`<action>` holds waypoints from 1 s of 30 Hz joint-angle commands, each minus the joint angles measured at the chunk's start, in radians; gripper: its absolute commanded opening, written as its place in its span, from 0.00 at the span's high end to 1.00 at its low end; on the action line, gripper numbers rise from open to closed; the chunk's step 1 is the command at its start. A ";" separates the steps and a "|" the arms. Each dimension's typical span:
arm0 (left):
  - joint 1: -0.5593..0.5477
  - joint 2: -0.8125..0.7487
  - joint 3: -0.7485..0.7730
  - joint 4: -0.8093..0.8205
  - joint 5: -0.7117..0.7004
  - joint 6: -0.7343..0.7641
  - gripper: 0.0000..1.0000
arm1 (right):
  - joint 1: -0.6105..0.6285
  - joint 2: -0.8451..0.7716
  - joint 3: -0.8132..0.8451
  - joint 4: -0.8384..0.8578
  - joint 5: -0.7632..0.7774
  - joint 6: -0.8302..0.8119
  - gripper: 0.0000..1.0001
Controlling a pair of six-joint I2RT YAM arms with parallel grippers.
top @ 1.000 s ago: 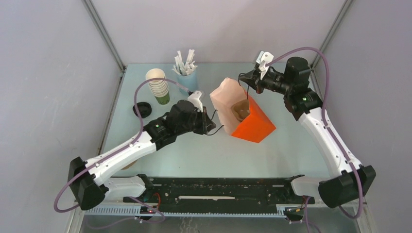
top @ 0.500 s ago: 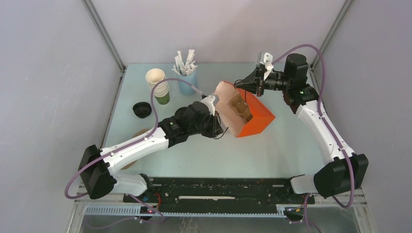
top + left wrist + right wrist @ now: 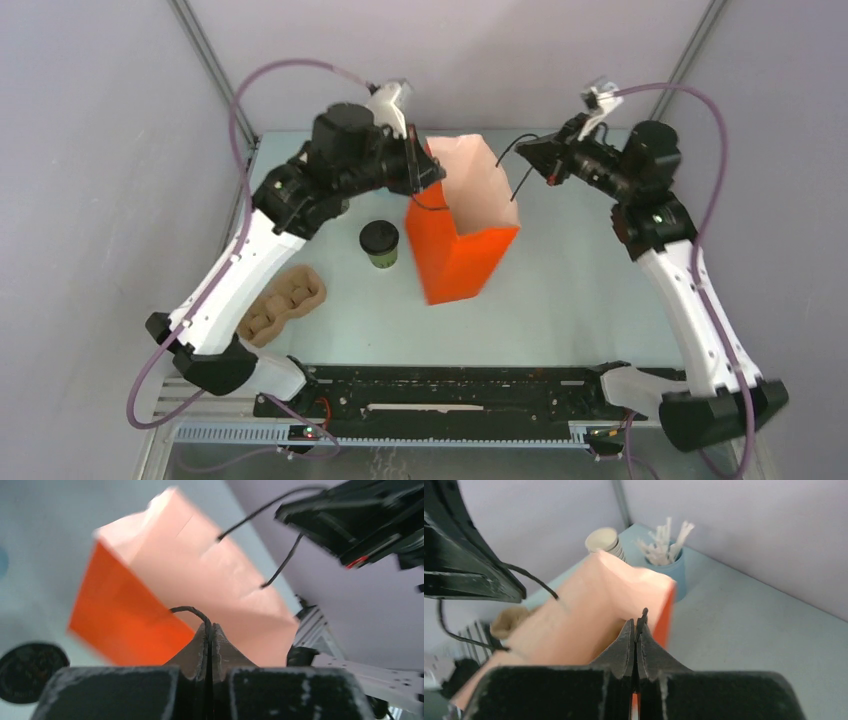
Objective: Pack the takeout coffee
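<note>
The takeout coffee, a small green cup with a black lid, stands on the table just left of an orange paper bag; its lid shows at the lower left of the left wrist view. The bag is upright with its pale mouth open upward. My left gripper is shut on the bag's left black cord handle. My right gripper is shut on the right cord handle. Both hold the bag from opposite sides.
A brown cardboard cup carrier lies at the front left of the table. A stack of cream cups and a light blue cup of white sticks stand at the back; my left arm hides them from above.
The bag lay tipped on its side; now it is upright, hung between both grippers. My left arm rose toward the back. The lidded cup now stands left of the bag, the carrier on the table.
</note>
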 commanded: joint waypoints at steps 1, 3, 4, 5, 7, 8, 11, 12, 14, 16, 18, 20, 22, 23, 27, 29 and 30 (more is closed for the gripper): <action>-0.006 0.128 0.328 -0.206 0.140 0.064 1.00 | 0.018 -0.176 0.078 -0.098 0.288 0.207 1.00; -0.005 0.192 0.455 -0.299 0.140 0.063 1.00 | 0.042 -0.217 0.081 -0.117 0.315 0.260 1.00; -0.004 0.215 0.499 -0.338 0.127 0.061 1.00 | 0.058 -0.231 0.076 -0.134 0.341 0.288 1.00; -0.004 0.234 0.535 -0.378 0.104 0.058 1.00 | 0.074 -0.240 0.066 -0.152 0.360 0.302 1.00; 0.008 0.246 0.512 -0.419 0.071 0.046 1.00 | 0.125 -0.250 0.034 -0.194 0.374 0.264 1.00; 0.018 0.240 0.449 -0.412 0.068 0.036 1.00 | 0.148 -0.256 0.012 -0.216 0.408 0.254 1.00; 0.040 0.232 0.194 -0.315 0.080 0.015 1.00 | 0.158 -0.282 -0.100 -0.275 0.530 0.306 1.00; 0.041 0.245 0.114 -0.282 0.066 0.003 1.00 | 0.154 -0.296 -0.178 -0.278 0.556 0.303 1.00; 0.053 0.305 -0.002 -0.225 0.122 -0.021 1.00 | 0.124 -0.318 -0.383 -0.235 0.541 0.266 1.00; 0.055 0.381 0.098 -0.324 0.132 -0.025 1.00 | 0.032 -0.330 -0.387 -0.296 0.491 0.250 1.00; 0.030 0.404 0.314 -0.396 0.101 -0.013 1.00 | -0.006 -0.377 -0.290 -0.328 0.520 0.229 1.00; 0.020 0.414 0.515 -0.403 0.143 -0.035 1.00 | -0.021 -0.376 -0.156 -0.390 0.566 0.195 1.00; 0.022 0.428 0.645 -0.407 0.179 -0.054 1.00 | -0.023 -0.345 -0.051 -0.475 0.554 0.165 1.00; 0.025 0.434 0.686 -0.428 0.173 -0.055 1.00 | -0.022 -0.338 -0.017 -0.500 0.542 0.156 1.00; 0.055 0.409 0.673 -0.454 0.209 -0.081 1.00 | -0.021 -0.341 0.061 -0.550 0.543 0.212 1.00; 0.058 0.376 0.555 -0.454 0.165 -0.073 1.00 | -0.021 -0.345 0.057 -0.565 0.546 0.236 1.00; 0.063 0.348 0.443 -0.433 0.144 -0.065 1.00 | -0.021 -0.357 0.006 -0.542 0.552 0.245 1.00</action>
